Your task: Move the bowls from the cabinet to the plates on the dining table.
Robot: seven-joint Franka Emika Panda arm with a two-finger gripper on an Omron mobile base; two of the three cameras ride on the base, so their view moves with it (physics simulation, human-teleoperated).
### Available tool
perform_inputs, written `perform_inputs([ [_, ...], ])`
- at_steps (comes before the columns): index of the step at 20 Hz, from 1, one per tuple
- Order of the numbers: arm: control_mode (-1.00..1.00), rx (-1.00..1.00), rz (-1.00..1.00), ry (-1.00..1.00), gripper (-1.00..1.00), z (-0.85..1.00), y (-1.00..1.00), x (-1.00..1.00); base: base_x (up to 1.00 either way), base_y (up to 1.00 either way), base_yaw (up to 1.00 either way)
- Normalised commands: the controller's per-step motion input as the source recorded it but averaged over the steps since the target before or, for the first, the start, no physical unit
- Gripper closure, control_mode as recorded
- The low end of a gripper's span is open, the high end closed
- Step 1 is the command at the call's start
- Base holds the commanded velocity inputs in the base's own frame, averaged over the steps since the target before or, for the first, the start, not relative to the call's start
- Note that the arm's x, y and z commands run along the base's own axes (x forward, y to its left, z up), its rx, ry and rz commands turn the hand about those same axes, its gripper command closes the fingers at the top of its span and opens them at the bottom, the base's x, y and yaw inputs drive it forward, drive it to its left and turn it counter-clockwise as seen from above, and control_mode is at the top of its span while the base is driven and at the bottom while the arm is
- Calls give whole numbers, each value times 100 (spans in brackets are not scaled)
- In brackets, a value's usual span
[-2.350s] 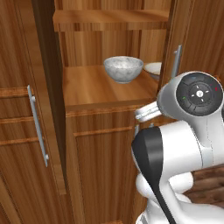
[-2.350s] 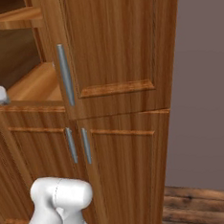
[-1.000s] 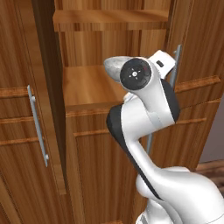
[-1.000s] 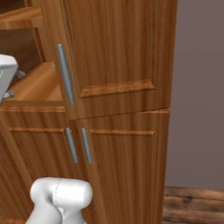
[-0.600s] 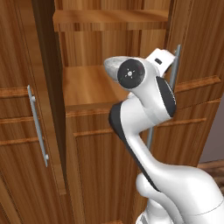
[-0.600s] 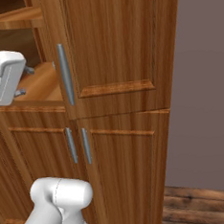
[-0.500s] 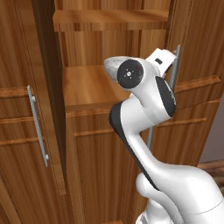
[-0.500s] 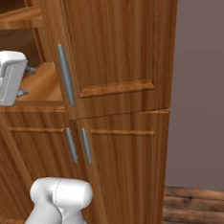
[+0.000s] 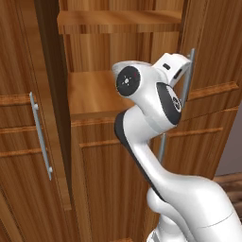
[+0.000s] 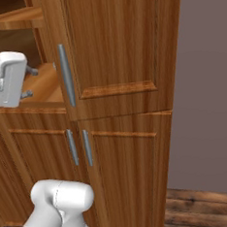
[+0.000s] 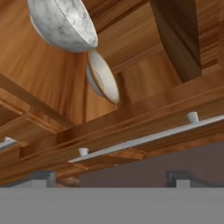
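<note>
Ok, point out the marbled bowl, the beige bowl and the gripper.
marbled bowl point(image 11: 65, 24), hand view, on its rounded outer wall.
beige bowl point(image 11: 105, 78), hand view, on its pale inside, beside the brown rim.
gripper point(image 10: 29, 82), right base view, midway between its two open fingertips, over the cabinet shelf point(image 10: 44, 85).

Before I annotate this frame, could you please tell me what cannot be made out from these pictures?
- Marbled bowl: cut off by the top edge of the hand view; in the left base view the arm covers most of it.
- Beige bowl: partly behind the marbled bowl in the hand view.
- Gripper: in the right base view it shows at the shelf; whether it touches a bowl cannot be told.
- Cabinet interior: hidden by the closed door in the right base view.
</note>
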Motion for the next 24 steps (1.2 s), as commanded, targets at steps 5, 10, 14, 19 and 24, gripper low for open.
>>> perform_inputs([
  [5, -100, -7, 0, 0, -100, 0, 10, 35, 0, 0, 0],
  [10, -100, -7, 0, 0, -100, 0, 0, 56, 0, 0, 0],
  [14, -100, -7, 0, 0, -100, 0, 0, 51, 0, 0, 0],
  [19, -100, -9, -2, 3, -100, 0, 0, 37, 0, 0, 0],
  [24, -100, -6, -8, 4, -100, 0, -15, 12, 0, 0, 0],
])
